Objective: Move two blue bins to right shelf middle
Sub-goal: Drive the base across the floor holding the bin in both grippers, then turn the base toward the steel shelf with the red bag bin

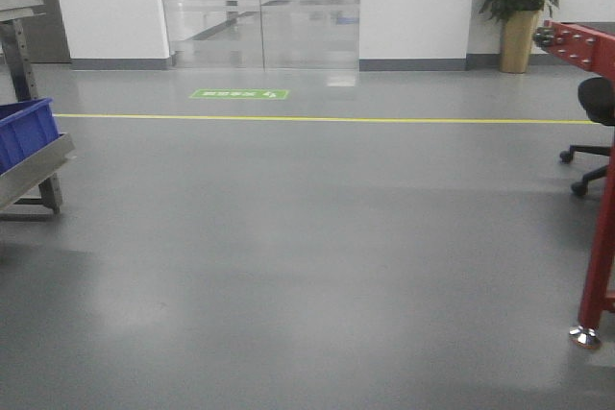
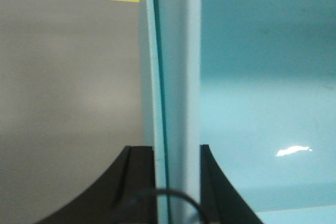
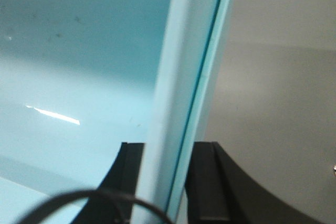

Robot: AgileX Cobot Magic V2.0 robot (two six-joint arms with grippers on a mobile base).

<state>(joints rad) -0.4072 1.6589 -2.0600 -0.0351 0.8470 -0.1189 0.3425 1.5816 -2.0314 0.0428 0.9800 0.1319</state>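
The pale sky-blue bins fill both wrist views; a thin dark seam along the wall suggests two bins nested together. My left gripper (image 2: 176, 150) is shut on the bins' left wall (image 2: 173, 66), with the pale interior (image 2: 262, 103) to its right. My right gripper (image 3: 168, 148) is shut on the bins' right wall (image 3: 186, 66), with the interior (image 3: 79, 77) to its left. The bins hang above the grey floor. Neither the bins nor the grippers show in the front view. The right shelf's middle tier is out of view.
A steel rack (image 1: 34, 165) with a dark royal-blue bin (image 1: 24, 132) stands at the left edge. A red metal frame (image 1: 601, 237) and a black office chair (image 1: 596, 108) are at the right. A potted plant (image 1: 520, 7) and glass doors (image 1: 259, 7) are at the far wall. A yellow line (image 1: 317, 119) crosses the floor.
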